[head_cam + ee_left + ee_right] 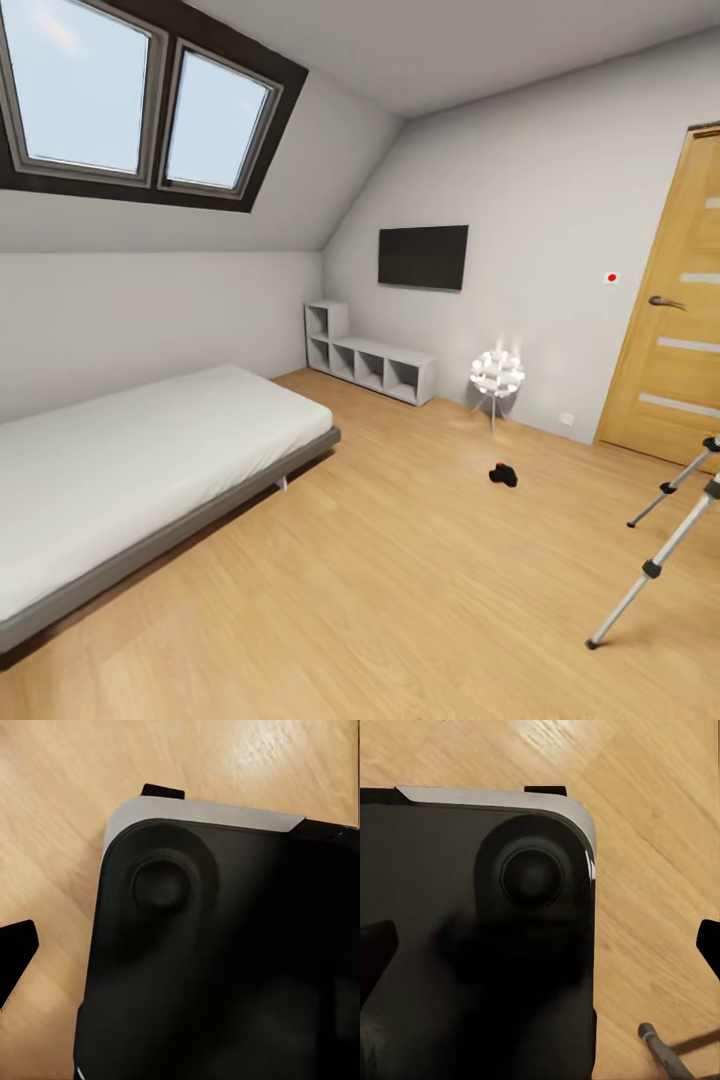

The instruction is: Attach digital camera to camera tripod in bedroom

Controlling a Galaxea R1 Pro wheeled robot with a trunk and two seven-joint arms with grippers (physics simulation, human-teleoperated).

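The room is bright and evenly lit, with pale daylight showing in the two roof windows [140, 100] and a soft sheen on the wood floor [400, 600]. A small lamp [497, 373] near the far wall glows white, its bulbs slightly blown out and hazy. Shadows are faint; a dark band lies under the bed [150, 470]. The head view bends straight lines toward its edges, and the door [672, 300] leans. Both wrist views are soft and slightly blurred, with a dark, near-featureless black body [225, 960] close to the lens and a pale glare patch on the floorboards.
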